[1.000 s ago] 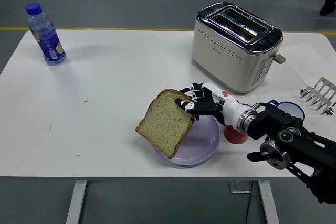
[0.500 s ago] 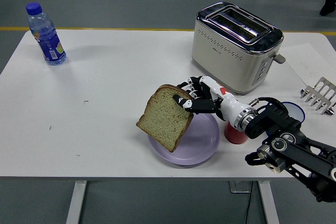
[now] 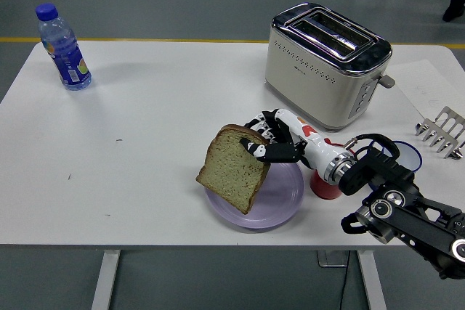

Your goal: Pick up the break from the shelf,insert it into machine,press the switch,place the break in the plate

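Overhead, the head view showed the right hand (image 3: 272,139) reaching in from the lower right over the white table (image 3: 145,128), its fingers (image 3: 256,150) clamped on the upper right corner of a slice of bread (image 3: 232,168). That slice hung tilted, its lower edge over the left part of a lavender plate (image 3: 280,197) near the table's near edge; whether the bread touched the plate could not be told. Just right of the plate stood a red object (image 3: 325,186), partly hidden behind the robot's wrist. Beyond the arm, a blue-rimmed dish (image 3: 407,152) showed near the right edge of the table.

Farther back and to the right sat a cream-and-chrome toaster (image 3: 323,67), its two slots on top holding nothing visible and its lever on the right end. At the far right edge a grey toast rack (image 3: 440,131) rested on the table, well apart from the plate, with no bread visible in it. Near the far left corner stood a clear water bottle (image 3: 64,49) with a blue cap, upright and well away from everything else.
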Controlling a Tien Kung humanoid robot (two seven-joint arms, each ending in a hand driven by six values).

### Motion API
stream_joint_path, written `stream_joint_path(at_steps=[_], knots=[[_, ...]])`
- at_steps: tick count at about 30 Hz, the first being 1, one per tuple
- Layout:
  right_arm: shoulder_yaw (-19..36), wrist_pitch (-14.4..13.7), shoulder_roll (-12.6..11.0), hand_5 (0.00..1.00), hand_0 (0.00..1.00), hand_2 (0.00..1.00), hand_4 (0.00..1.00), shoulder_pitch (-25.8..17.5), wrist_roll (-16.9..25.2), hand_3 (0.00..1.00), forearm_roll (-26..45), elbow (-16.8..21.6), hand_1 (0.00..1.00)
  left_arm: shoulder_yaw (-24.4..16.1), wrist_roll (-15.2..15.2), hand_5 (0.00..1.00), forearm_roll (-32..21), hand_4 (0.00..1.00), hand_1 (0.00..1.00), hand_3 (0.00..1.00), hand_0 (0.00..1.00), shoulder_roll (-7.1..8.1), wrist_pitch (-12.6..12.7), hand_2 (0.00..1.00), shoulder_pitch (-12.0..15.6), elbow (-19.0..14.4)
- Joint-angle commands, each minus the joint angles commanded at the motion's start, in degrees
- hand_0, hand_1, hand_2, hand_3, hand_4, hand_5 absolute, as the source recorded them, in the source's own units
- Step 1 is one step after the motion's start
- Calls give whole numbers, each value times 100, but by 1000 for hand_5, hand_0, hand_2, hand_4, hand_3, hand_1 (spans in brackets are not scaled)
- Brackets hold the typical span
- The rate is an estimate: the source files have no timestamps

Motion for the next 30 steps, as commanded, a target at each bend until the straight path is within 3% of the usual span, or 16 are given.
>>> stream_joint_path(at_steps=[15,23,24,29,30], knots=[[0,210,-8,2,117,340,519,-44,-28,457,-489,-164,241,-21,12,917,37,443,629,619,665,-12,5,682,13,0],[3,617,10,2,160,359,513,-47,71,467,-922,-253,263,-27,20,916,63,443,629,618,665,-20,11,681,24,0],[6,654,16,2,298,460,460,-46,79,516,-973,-267,382,-26,21,916,64,442,630,618,665,-21,11,682,27,0],[25,723,67,2,298,460,460,-44,99,516,-1195,-358,382,-33,26,916,88,442,630,618,665,-29,12,682,39,0],[28,729,74,2,364,497,449,-46,104,530,-1223,-373,437,-37,28,916,95,442,630,617,665,-31,11,682,40,0]])
